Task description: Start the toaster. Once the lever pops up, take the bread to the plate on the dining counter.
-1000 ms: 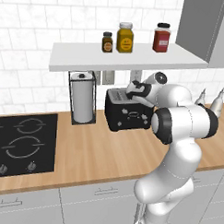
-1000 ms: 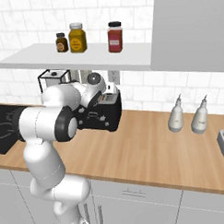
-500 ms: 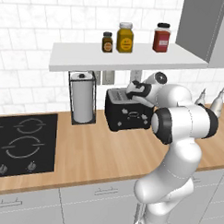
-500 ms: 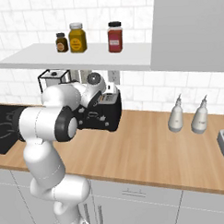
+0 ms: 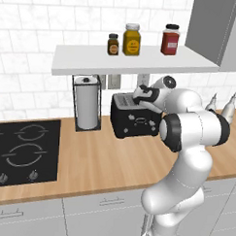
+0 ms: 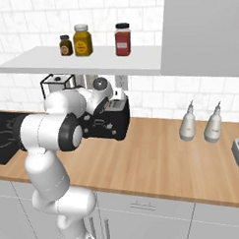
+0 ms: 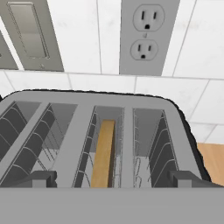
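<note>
Your gripper hangs directly above the toaster, fingers spread fully wide and holding nothing. The bread stands on edge in the toaster's slot, between its wire guides. Drift sideways descending and a fingertip could snag those wires.

Pretty bright, flat, even light in all 3 views, no glare anywhere. The shelf throws no visible shadow on the wall tiles below it. Everything's a bit soft and low-res, but there's no motion blur or warping at the edges.
</note>
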